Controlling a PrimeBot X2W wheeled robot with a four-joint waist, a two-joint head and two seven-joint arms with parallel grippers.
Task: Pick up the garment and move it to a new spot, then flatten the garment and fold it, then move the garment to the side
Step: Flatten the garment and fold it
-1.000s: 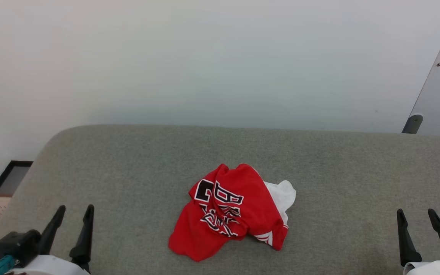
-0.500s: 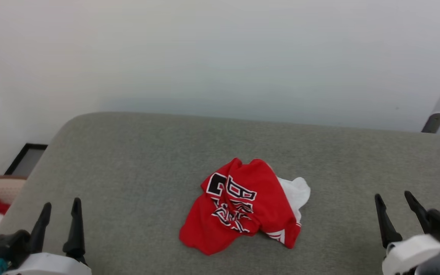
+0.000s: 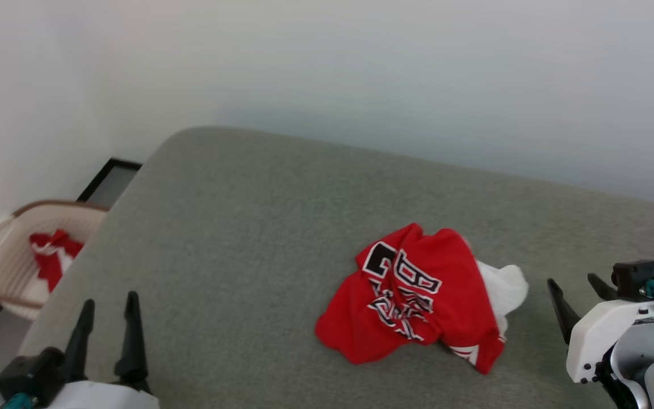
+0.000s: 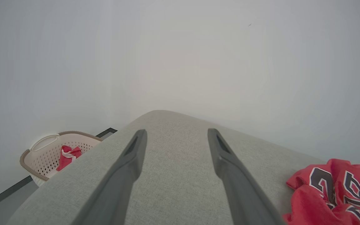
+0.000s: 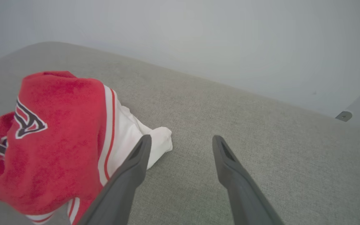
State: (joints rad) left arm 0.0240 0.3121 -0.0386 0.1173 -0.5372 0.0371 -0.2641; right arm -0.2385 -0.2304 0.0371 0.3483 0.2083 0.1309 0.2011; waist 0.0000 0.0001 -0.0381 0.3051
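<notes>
Left claw [image 3: 109, 297] released, far from garment [image 3: 418, 301]; right claw [image 3: 570, 278] released, tilted, beside it

Camera swung left (basket [image 3: 6, 267] now in view), right claw [image 3: 571, 279] lowered, nearer the garment [image 3: 418, 301]

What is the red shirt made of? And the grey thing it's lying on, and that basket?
The red shirt looks like soft matte cloth: it crumples in loose folds. The grey surface seems covered in woven fabric; a fine speckled weave shows. The basket looks like smooth beige plastic, its wall pierced with rows of small holes.
</notes>
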